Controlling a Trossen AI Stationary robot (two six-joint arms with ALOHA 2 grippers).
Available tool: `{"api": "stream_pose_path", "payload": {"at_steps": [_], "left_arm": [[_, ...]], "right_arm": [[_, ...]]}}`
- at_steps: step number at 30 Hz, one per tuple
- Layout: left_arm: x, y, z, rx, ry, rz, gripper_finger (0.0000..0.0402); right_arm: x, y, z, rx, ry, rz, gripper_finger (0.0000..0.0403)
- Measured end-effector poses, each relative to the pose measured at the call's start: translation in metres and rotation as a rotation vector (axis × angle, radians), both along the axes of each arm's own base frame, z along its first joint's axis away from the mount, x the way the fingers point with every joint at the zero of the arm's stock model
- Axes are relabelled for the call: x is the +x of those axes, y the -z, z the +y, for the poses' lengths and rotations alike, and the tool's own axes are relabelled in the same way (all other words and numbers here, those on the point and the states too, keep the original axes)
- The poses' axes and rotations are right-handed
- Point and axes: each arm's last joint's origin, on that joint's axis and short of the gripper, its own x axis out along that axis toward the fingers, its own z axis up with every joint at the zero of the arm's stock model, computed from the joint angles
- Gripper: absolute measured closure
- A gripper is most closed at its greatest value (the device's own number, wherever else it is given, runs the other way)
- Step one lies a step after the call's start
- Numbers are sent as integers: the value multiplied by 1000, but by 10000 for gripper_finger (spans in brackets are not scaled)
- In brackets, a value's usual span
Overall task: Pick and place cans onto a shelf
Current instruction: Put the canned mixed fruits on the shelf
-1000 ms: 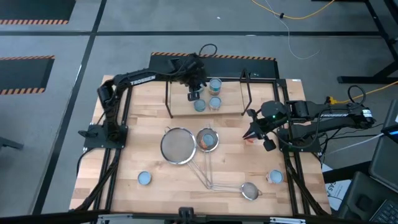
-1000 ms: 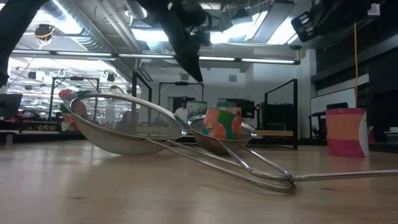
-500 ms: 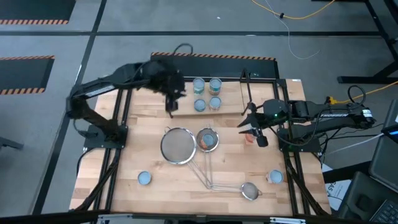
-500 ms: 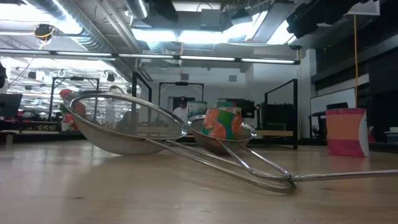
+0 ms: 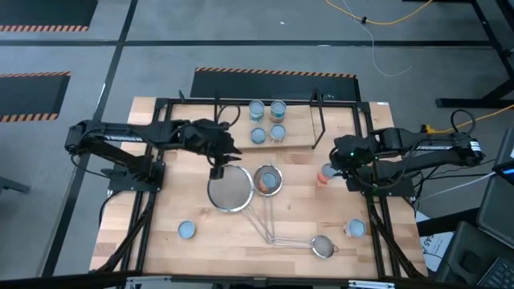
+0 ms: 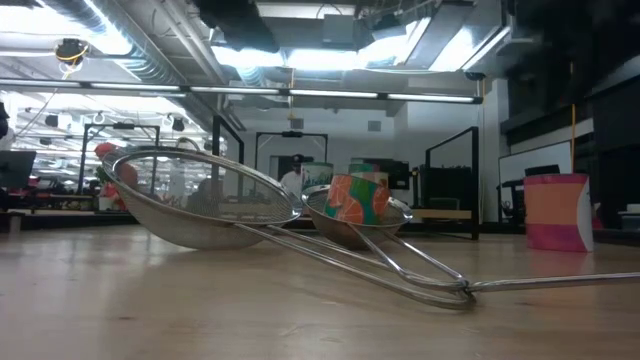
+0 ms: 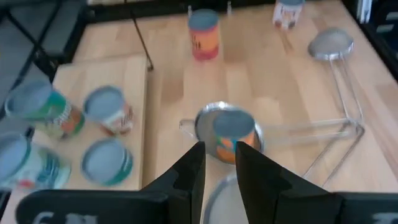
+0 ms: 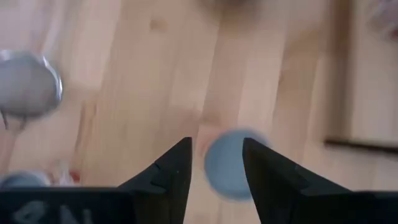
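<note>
The shelf [image 5: 293, 136] stands at the far middle of the table, and four cans [image 5: 257, 135] stand upright on its wooden board. My left gripper [image 5: 215, 164] hangs open and empty at the far rim of the large strainer [image 5: 229, 189]. Between its fingers, the left wrist view shows a can [image 7: 231, 132] sitting in the medium strainer. My right gripper [image 5: 333, 170] is open and points down over an orange can [image 5: 324, 173] standing on the table. That can's pale top [image 8: 231, 167] shows between and below its fingers.
One loose can [image 5: 185, 230] stands near the left front, another [image 5: 354, 229] near the right front. The strainers' long handles cross at mid-table and lead to a small strainer [image 5: 323, 246]. A black frame [image 5: 148, 201] edges the table.
My left gripper has drawn back from the shelf toward the table's left and near side, ending beside the large strainer. It has left a fourth can standing on the shelf. My right gripper has tipped downward over the orange can.
</note>
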Motion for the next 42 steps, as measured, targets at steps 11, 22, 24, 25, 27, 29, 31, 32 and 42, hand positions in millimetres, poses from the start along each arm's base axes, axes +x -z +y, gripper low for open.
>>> {"api": "stream_pose_path", "payload": {"at_steps": [11, 22, 24, 25, 27, 29, 31, 32, 42], "left_arm": [[4, 9, -1, 1, 4, -12, 320], [5, 8, -1, 1, 4, -20, 320], [5, 8, -1, 1, 5, -19, 320], [5, 8, -1, 1, 5, -19, 320], [5, 8, -1, 1, 5, -18, 320], [5, 8, -1, 0, 5, -18, 320], [5, 8, -1, 0, 5, -18, 320], [5, 8, -1, 0, 5, -18, 320], [5, 8, -1, 0, 5, -18, 320]], "right_arm": [[-1, 27, 0, 0, 1, 78, 257], [13, 41, 0, -1, 2, 185, 257], [17, 45, 0, -1, 2, 215, 257], [19, 47, 0, -1, 2, 230, 257], [22, 51, 0, -1, 2, 258, 257], [25, 55, 0, -11, 9, 286, 257], [28, 59, -2, -50, 41, 311, 257], [30, 61, -2, -70, 54, 322, 257], [35, 67, -2, -79, 57, 362, 337]]}}
